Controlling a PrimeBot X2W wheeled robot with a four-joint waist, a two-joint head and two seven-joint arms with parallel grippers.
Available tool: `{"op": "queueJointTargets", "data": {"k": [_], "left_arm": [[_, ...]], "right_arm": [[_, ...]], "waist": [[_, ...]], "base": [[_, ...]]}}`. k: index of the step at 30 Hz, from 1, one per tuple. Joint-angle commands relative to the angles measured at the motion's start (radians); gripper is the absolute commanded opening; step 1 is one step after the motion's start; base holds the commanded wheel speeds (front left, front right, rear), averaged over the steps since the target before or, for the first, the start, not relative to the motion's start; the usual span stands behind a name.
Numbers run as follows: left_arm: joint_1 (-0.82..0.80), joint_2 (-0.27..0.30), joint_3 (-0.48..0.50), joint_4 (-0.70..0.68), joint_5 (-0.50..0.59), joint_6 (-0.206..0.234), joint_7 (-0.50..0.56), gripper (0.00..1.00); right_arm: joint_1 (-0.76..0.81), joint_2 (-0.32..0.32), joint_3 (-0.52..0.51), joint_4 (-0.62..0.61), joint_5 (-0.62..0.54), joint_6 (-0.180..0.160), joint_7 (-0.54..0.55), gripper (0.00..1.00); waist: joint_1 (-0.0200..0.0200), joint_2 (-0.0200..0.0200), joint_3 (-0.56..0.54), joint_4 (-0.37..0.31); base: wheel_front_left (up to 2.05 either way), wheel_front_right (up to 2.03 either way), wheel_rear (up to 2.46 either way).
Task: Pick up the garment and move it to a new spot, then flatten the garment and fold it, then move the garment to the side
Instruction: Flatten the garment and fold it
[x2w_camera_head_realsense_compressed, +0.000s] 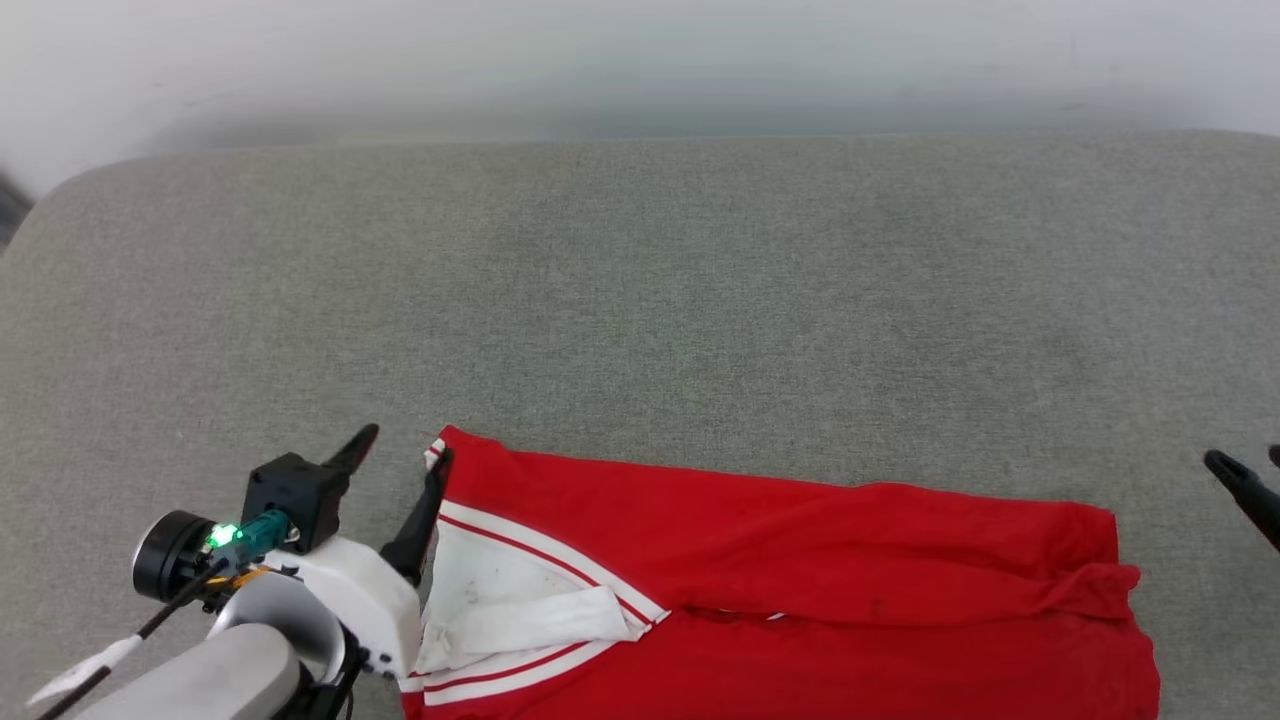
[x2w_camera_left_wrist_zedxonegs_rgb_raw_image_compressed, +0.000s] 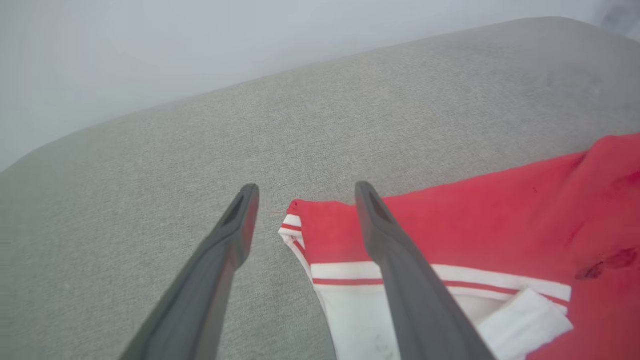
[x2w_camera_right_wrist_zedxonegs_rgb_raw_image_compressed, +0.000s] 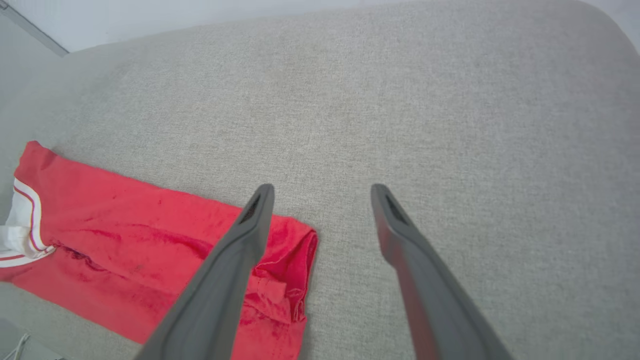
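Left tool (x2w_camera_head_realsense_compressed: 406, 444), wide-spread, beside folded red garment (x2w_camera_head_realsense_compressed: 780, 530)

left gripper (x2w_camera_left_wrist_zedxonegs_rgb_raw_image_compressed: 306, 191): fingers (x2w_camera_left_wrist_zedxonegs_rgb_raw_image_compressed: 395, 250) spread wide, holding nothing
right gripper (x2w_camera_right_wrist_zedxonegs_rgb_raw_image_compressed: 322, 192): fingers spread wide, empty
left forearm (x2w_camera_head_realsense_compressed: 200, 680): pale, rising from lower left

A broad surface (x2w_camera_head_realsense_compressed: 700, 280) covered in grey woven cloth carries everything; its far corners are rounded, and its far edge meets a pale wall (x2w_camera_head_realsense_compressed: 640, 60); one thing lies directly on it, the garment (x2w_camera_head_realsense_compressed: 800, 560), a red shirt folded into a long band along the near side; its white sleeve (x2w_camera_head_realsense_compressed: 500, 600) with red-and-white striped trim sits at the left end; the red right end is rumpled into small folds.
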Motion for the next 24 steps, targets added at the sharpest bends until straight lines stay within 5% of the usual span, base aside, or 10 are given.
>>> {"op": "queueJointTargets", "data": {"k": [1,6,11,24], "left_arm": [[0.015,-0.015,0.023,0.006,0.016,0.027,-0.02,1.0],[0.08,-0.091,0.152,-0.001,0.081,0.103,-0.041,1.0],[0.178,-0.182,0.317,-0.026,0.222,0.131,-0.041,1.0],[0.405,-0.423,0.68,-0.062,0.534,0.038,-0.041,1.0]], "right_arm": [[0.031,0.023,-0.029,0.011,0.015,-0.001,-0.007,1.0],[0.098,0.09,-0.121,0.056,0.048,-0.001,0.017,1.0],[0.111,0.177,-0.153,0.117,0.077,-0.001,0.063,1.0],[0.097,0.338,-0.062,0.252,0.126,-0.001,0.188,1.0]], "waist": [[0.0,-0.0001,0.004,0.004],[0.0,-0.0001,0.016,0.016],[0.0,-0.0001,0.028,0.029],[0.0,-0.0001,0.043,0.056]], "base": [[0.0,0.0,0.0],[0.0,0.0,0.0],[0.0,0.0,0.0],[0.0,0.0,0.0]]}}
